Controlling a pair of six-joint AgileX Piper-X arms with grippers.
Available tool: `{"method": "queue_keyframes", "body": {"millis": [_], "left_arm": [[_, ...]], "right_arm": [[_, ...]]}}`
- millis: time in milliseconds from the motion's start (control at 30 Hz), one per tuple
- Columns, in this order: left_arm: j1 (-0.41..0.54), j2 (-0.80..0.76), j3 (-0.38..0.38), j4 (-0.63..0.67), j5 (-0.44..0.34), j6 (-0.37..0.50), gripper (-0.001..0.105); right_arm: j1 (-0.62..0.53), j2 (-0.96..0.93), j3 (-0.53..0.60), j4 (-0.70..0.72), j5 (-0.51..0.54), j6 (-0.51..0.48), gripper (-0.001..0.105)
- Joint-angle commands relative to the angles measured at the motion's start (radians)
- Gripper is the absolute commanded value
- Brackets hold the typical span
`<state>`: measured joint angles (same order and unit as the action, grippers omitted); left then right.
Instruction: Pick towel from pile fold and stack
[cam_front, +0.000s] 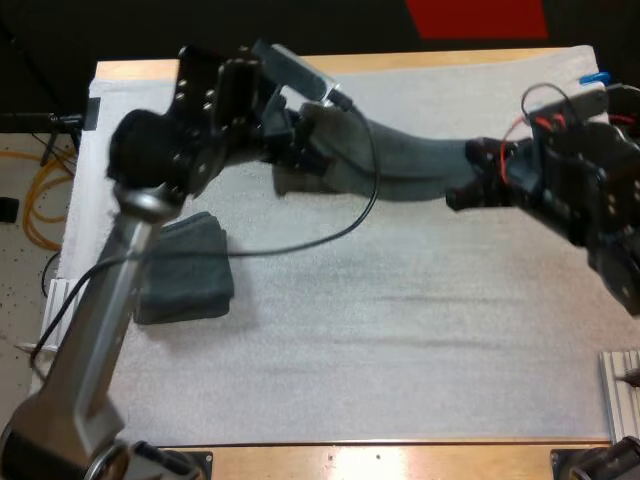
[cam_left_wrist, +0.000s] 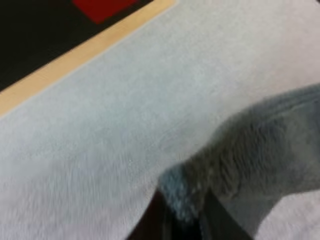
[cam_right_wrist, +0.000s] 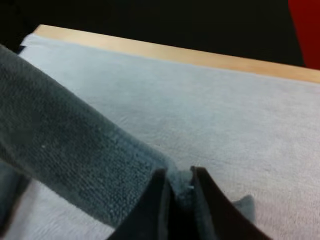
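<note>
Left gripper (cam_front: 300, 152) and right gripper (cam_front: 462, 188): each is clamped on one end of the towel (cam_front: 410, 165), which I hold stretched between them near the far edge of the table (cam_front: 400, 458), sagging toward the mat (cam_front: 400, 330). A folded towel (cam_front: 190, 270) lies by the mat's left edge. For a clean fold, I judge both ends should travel level and together, with the span taut, so that the corners meet squarely.

Wooden bench (cam_front: 400, 458), white mat (cam_front: 400, 340) covering most of it. Folded towel (cam_front: 187, 268) lies on the mat, near side of left jaws, clear of them.
</note>
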<state>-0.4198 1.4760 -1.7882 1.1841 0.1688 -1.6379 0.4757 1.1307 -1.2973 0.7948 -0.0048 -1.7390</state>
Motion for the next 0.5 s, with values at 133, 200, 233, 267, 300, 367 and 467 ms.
{"method": "queue_keyframes", "body": {"millis": [133,200,233,267,300,367,467], "left_arm": [[-0.019,-0.138,0.084,0.082,0.068,0.003,0.0],[-0.039,-0.193,0.137,0.082,0.072,-0.009,0.0],[-0.058,-0.235,0.183,0.082,0.071,-0.02,0.0],[-0.079,-0.274,0.226,0.082,0.071,-0.033,0.0],[-0.095,-0.3,0.255,0.082,0.071,-0.041,0.0],[-0.148,-0.383,0.35,0.082,0.068,-0.08,0.0],[-0.207,-0.48,0.455,0.07,0.066,-0.156,0.0]], "right_arm": [[0.079,-0.109,-0.004,0.128,0.018,0.049,0.0],[0.111,-0.145,-0.004,0.175,0.026,0.071,0.0],[0.133,-0.167,-0.004,0.204,0.026,0.086,0.0],[0.151,-0.184,-0.004,0.228,0.026,0.098,0.0],[0.164,-0.197,-0.004,0.247,0.028,0.108,0.0],[0.204,-0.225,-0.004,0.318,0.028,0.149,0.0],[0.259,-0.245,-0.004,0.45,0.023,0.205,0.0]]}}
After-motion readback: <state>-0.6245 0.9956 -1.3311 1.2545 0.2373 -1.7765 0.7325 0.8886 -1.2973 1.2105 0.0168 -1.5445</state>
